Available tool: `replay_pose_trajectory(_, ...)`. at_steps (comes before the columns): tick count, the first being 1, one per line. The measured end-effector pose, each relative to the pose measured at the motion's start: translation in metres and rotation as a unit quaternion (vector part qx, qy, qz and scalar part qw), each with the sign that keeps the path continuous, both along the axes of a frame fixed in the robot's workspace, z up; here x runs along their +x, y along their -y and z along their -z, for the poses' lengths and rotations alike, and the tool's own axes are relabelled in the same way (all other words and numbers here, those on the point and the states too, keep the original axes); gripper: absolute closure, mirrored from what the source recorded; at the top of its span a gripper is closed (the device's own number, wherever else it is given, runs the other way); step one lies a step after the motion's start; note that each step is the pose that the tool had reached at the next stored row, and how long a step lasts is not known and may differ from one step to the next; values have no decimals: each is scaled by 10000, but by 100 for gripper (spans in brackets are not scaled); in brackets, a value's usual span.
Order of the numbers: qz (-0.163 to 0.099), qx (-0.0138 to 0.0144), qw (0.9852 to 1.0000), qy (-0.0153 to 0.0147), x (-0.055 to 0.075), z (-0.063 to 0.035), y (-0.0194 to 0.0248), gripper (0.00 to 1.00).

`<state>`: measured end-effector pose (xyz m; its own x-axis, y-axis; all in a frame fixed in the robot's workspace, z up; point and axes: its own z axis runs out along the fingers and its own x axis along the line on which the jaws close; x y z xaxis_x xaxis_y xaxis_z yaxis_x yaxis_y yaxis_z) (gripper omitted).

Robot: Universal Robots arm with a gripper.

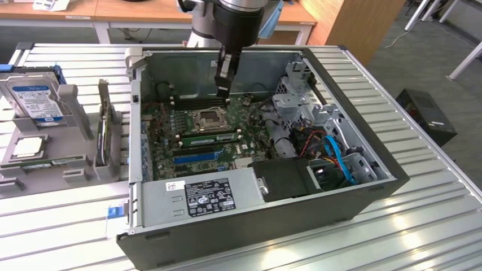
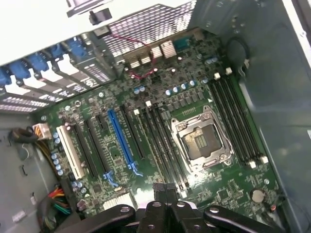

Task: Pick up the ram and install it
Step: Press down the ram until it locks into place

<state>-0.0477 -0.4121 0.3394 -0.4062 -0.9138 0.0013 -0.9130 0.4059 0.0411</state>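
My gripper (image 1: 223, 89) hangs inside the open computer case (image 1: 362, 169), over the near memory slots in front of the CPU socket (image 1: 211, 118). Its black fingers (image 2: 164, 190) are pressed together with nothing visible between them. A narrow green strip, possibly the ram (image 1: 211, 135), lies along the memory slots on the near side of the socket; I cannot tell if it is seated. In the wrist view the motherboard (image 2: 121, 160) spreads out below, with black memory slots (image 2: 163, 145) on both sides of the socket (image 2: 199, 141) and the blue expansion slot (image 2: 121, 141).
A grey parts holder (image 1: 71, 164) stands on the slatted metal table at the exterior view's left, carrying a hard drive (image 1: 34, 99) and a processor (image 1: 26, 147). The power supply (image 1: 203, 197) sits at the case's near side, and drive cages with blue cables (image 1: 331, 152) at the exterior view's right.
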Motion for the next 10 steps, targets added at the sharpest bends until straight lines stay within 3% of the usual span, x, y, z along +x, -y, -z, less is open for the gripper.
replay_pose_trajectory(5, 309, 0, 9995, 0, 0, 0, 0, 90)
replay_pose_trajectory(10, 614, 0, 9981, 0, 0, 1, 0, 90)
